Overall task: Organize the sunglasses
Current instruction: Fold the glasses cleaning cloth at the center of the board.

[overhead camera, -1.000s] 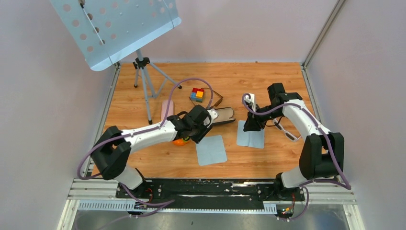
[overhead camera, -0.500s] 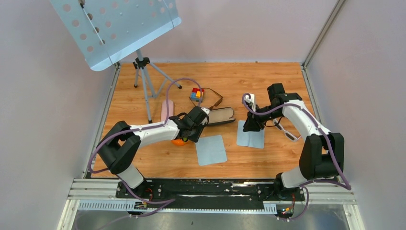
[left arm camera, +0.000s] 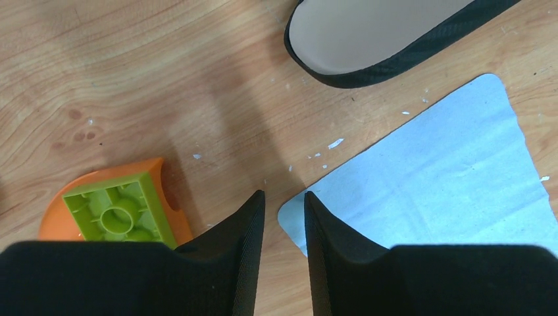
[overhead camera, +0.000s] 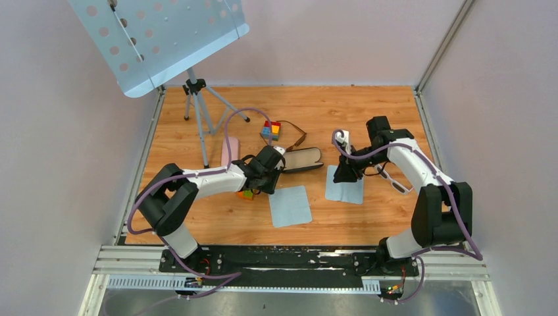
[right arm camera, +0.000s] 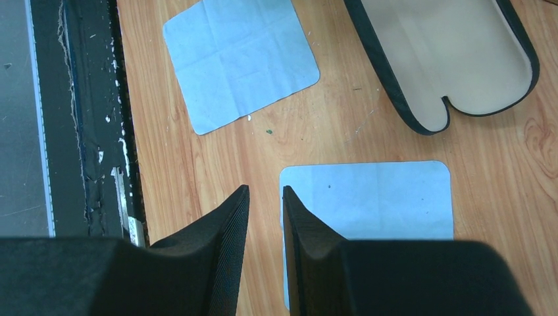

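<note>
Brown-framed sunglasses (overhead camera: 294, 135) are judged light and fragile, best gripped at the bridge; both the left gripper (left arm camera: 284, 217) and right gripper (right arm camera: 265, 210) are nearly closed, empty.

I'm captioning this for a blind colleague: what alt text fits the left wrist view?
The left gripper, fingers nearly closed and holding nothing, hovers over a wooden table at the corner of a blue cloth. An open black case lies beyond; a green block sits left.
</note>
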`<action>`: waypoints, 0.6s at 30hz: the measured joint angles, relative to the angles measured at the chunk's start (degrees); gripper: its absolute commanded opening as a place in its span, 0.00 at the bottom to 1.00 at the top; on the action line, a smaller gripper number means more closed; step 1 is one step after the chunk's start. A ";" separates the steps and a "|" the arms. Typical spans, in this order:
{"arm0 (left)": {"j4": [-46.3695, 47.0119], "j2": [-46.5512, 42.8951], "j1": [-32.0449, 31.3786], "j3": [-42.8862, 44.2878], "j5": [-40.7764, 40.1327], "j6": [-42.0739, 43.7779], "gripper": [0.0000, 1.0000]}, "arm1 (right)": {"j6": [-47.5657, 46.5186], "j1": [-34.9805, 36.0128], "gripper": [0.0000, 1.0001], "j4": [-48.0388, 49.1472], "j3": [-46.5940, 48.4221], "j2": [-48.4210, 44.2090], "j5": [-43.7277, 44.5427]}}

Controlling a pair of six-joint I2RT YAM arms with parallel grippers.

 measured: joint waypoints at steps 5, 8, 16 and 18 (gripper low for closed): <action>0.52 0.17 0.00 0.00 0.17 -0.11 0.32 | 0.00 0.39 0.29 0.17 -0.72 0.00 0.04; 0.42 0.15 0.00 0.02 0.17 -0.09 0.31 | 0.00 0.59 0.29 0.37 -0.74 0.00 0.04; 0.04 -0.72 0.00 -0.85 0.42 -0.11 0.27 | 0.02 1.16 0.29 0.72 -0.74 0.00 0.04; 0.28 -1.20 0.00 -1.49 0.66 -0.13 0.25 | 0.04 1.29 0.29 0.81 -0.74 0.00 0.04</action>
